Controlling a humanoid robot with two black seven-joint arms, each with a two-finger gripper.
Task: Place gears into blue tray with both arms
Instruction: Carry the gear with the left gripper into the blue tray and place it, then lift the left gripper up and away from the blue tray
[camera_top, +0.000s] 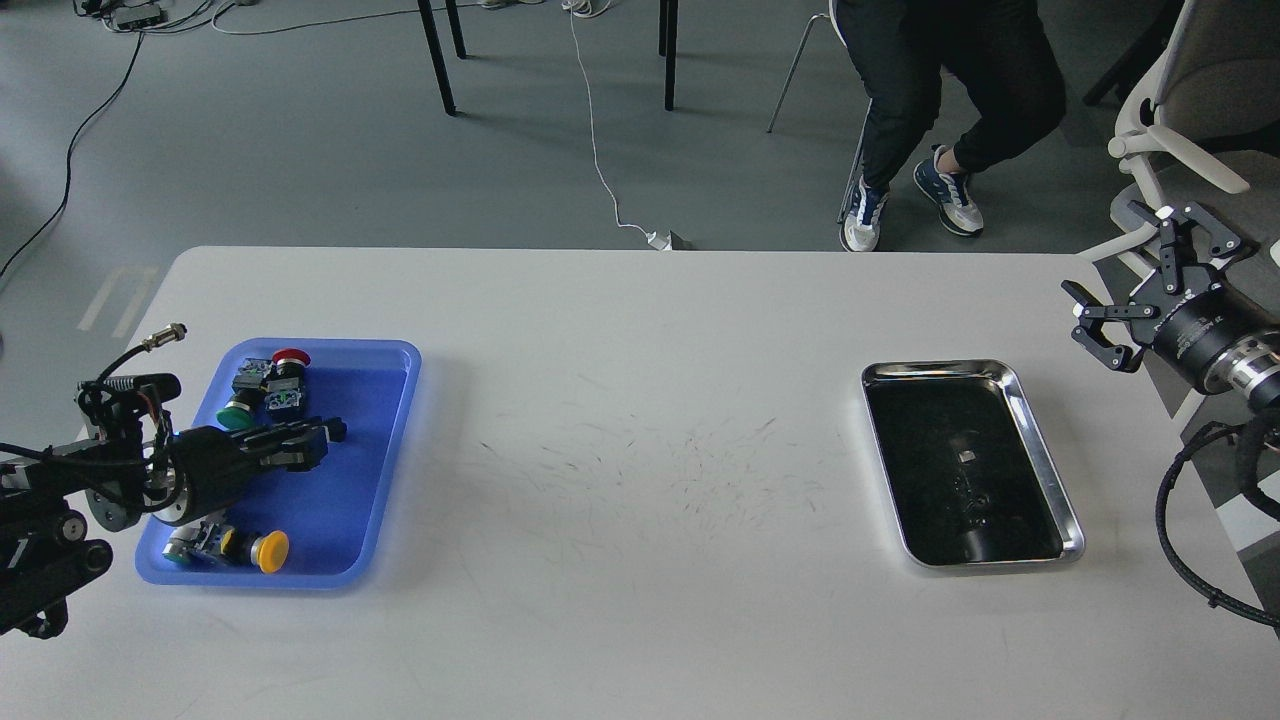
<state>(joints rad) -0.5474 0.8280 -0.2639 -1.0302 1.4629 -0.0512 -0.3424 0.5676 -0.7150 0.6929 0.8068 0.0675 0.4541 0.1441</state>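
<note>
The blue tray (385, 450) lies at the table's left side. My left gripper (325, 440) hangs low over its middle, pointing right. Its dark fingers lie close together and I cannot tell whether anything is between them. My right gripper (1132, 275) is off the table's right edge, above and right of the steel tray, and its claws are spread open and empty. I cannot make out the gears. Only faint small marks show on the steel tray's dark inside.
Push-buttons lie in the blue tray: a red-capped one (289, 358), a green-capped one (233, 415) and a yellow-capped one (268, 550). A shiny steel tray (1040, 440) sits at the right. A seated person's legs (940, 110) and a chair are beyond the table.
</note>
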